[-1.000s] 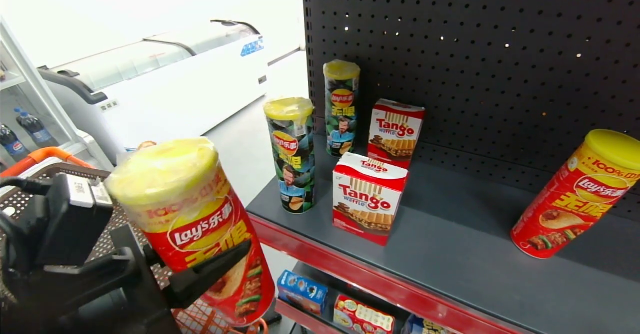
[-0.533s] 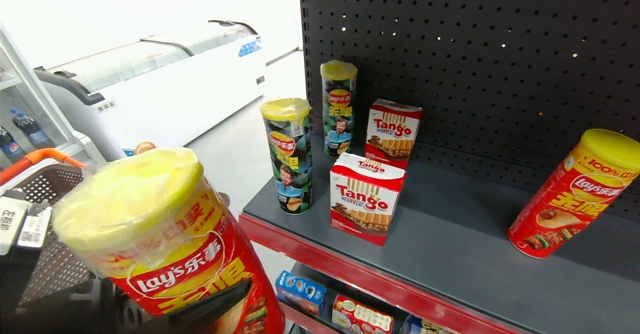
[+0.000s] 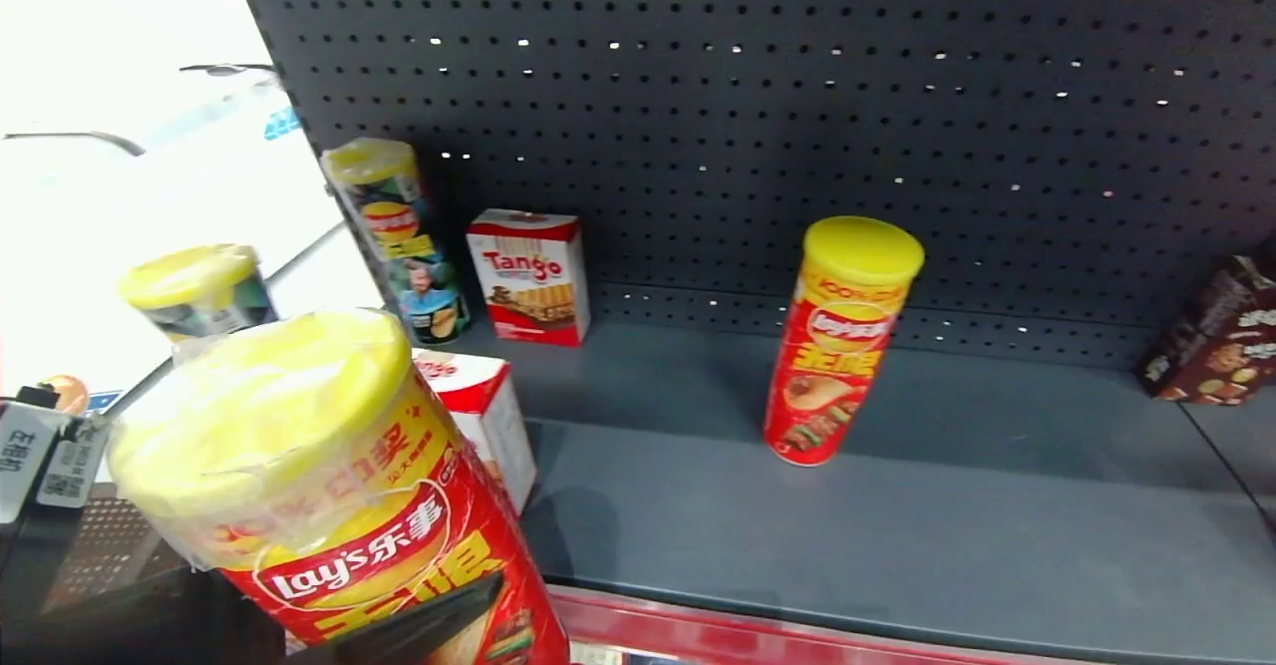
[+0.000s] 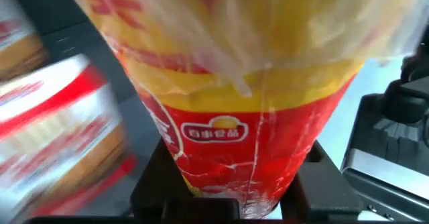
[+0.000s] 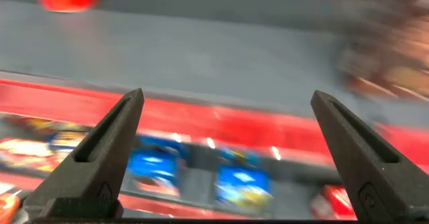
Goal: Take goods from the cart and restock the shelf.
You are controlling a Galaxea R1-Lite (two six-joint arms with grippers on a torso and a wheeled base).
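Shelving of grey metal is seen across the head view: a flat shelf [image 3: 947,535] backed by a dark pegboard panel [image 3: 758,97] and closed at the near edge by a red front lip [image 3: 797,630]. Beyond the shelf's left end a brightly lit room is seen, with a white chest freezer [image 3: 150,176] on its floor. Part of the cart [image 3: 90,550] is glimpsed at the near left.

A held chip can [image 3: 339,505], red with a yellow lid under loose clear wrap, is carried upright at the near left, in front of the lip and not yet on the shelf. It is clamped low on its body by the left gripper [image 4: 234,187], one dark finger [image 3: 409,625] being pressed across its label.

At the far left of the shelf a dark can [image 3: 399,231] and a wafer box [image 3: 530,276] are set against the panel. A second dark can [image 3: 199,291] and a second wafer box [image 3: 488,426] stand nearer, just behind the held can. A standing red can [image 3: 842,341] is placed mid-shelf, and a brown box [image 3: 1216,341] leans at the far right.

Bare deck is left between the standing red can and the brown box, and along the whole near strip right of the nearer wafer box.

The right gripper [image 5: 226,96] is held before the red lip with its fingers spread wide and nothing between them.
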